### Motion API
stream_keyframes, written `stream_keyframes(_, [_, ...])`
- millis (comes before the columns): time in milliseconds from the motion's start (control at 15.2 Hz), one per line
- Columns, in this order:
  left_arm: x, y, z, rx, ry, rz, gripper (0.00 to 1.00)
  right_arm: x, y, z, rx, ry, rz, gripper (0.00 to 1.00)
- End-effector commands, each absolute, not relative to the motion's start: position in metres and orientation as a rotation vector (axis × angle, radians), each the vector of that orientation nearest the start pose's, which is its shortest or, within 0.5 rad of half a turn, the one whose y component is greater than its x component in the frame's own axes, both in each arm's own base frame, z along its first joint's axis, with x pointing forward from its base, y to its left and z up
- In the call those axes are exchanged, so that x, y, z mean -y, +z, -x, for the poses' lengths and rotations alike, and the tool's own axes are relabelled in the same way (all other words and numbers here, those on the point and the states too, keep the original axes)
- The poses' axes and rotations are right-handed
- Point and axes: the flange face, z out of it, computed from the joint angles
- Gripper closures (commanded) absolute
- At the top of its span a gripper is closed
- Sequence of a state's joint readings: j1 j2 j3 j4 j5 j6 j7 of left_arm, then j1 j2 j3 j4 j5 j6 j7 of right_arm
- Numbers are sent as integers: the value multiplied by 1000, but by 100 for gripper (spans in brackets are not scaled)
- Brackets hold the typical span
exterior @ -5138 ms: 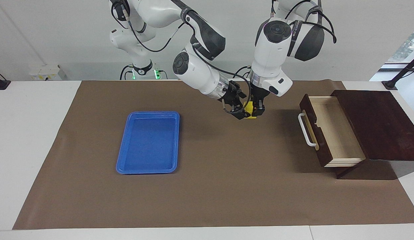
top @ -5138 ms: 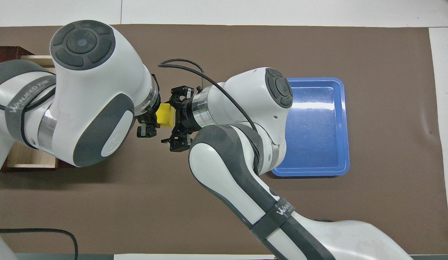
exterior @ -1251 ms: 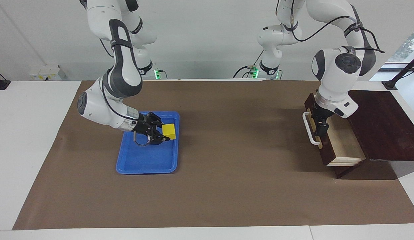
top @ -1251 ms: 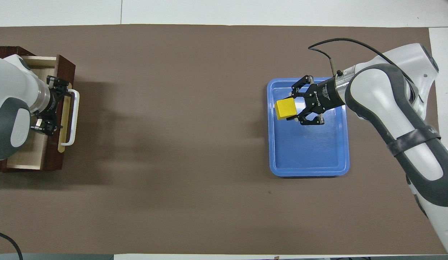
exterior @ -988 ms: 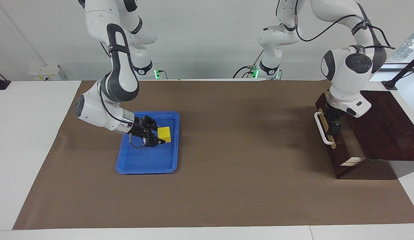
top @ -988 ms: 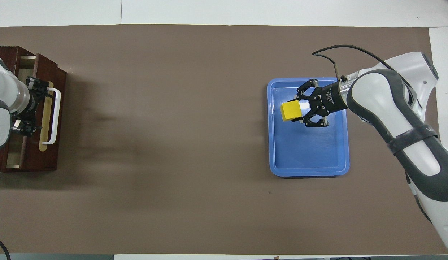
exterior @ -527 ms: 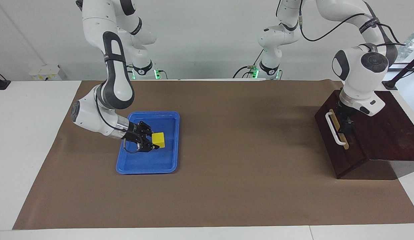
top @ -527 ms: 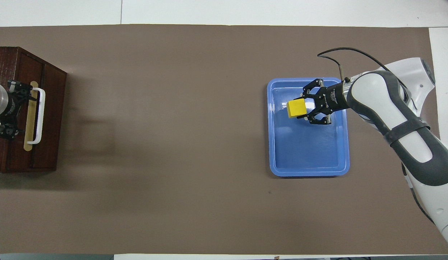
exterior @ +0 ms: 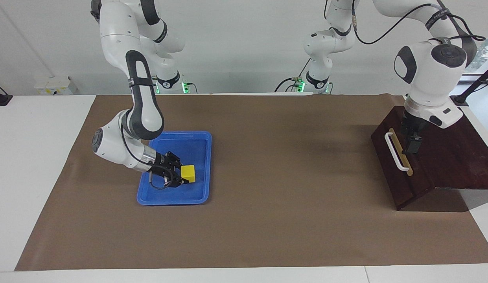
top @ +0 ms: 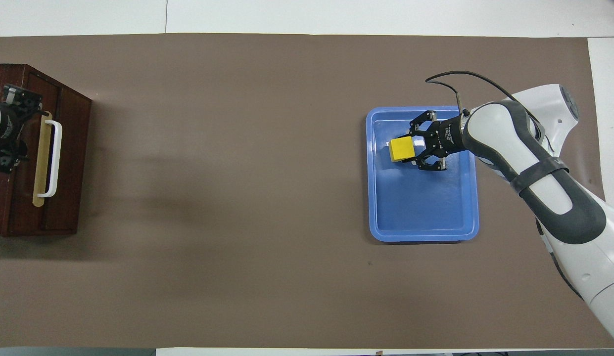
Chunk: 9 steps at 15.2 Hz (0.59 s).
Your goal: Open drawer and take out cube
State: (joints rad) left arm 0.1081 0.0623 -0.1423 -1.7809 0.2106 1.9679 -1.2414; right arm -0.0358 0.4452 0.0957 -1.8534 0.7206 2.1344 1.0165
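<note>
Bright, even overhead light; soft shadows; slight glare on blue tray (top: 465,198).

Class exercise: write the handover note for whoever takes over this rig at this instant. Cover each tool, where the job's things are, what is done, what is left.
Right tool: shut on the cube, low over the tray, near its bottom.
Left tool: open, holding nothing, over the box just above the drawer front.
Done: cube is out of the drawer; drawer is shut, handle free.
Left: set the cube down in the tray, release, and back both arms away.
</note>
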Motion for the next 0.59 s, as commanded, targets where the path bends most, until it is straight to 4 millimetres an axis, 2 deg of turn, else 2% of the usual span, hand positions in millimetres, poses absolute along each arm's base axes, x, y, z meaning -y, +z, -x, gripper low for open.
stream_keyframes(0, [57,557,-593,1552,-311,2680,0,-66,276,-632,-1692,603,1964,100])
stream_keyframes(132, [72,574,-592,1440,-236,2810,0,-75,272,-631,-1688,597,1975,100])
stream_keyframes(263, [78,590,-585,1192,-138,2924,0,-75,269,-630,-1682,598,1983,100])
stream_keyframes(527, [73,593,-568,550,15,3076,0,-81,262,-624,-1686,599,1992,100])
